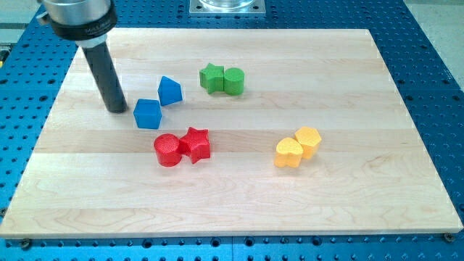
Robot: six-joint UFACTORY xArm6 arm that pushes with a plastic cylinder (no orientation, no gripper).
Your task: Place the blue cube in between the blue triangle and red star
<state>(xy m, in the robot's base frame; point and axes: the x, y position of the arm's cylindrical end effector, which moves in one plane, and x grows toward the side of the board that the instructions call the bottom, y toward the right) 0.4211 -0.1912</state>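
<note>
The blue cube (pixel 147 113) sits on the wooden board left of centre. The blue triangle (pixel 170 90) stands just above and to its right, nearly touching it. The red star (pixel 196 143) lies below and to the right of the cube, touching a red cylinder (pixel 167 150) on its left. My tip (pixel 116 109) rests on the board just left of the blue cube, a small gap apart. The dark rod rises from it toward the view's top left.
A green star (pixel 212 77) and a green cylinder (pixel 234 81) touch each other near the top centre. Two yellow blocks (pixel 288 153) (pixel 308 141) sit together at the right. The board's edge (pixel 232 233) borders a blue perforated table.
</note>
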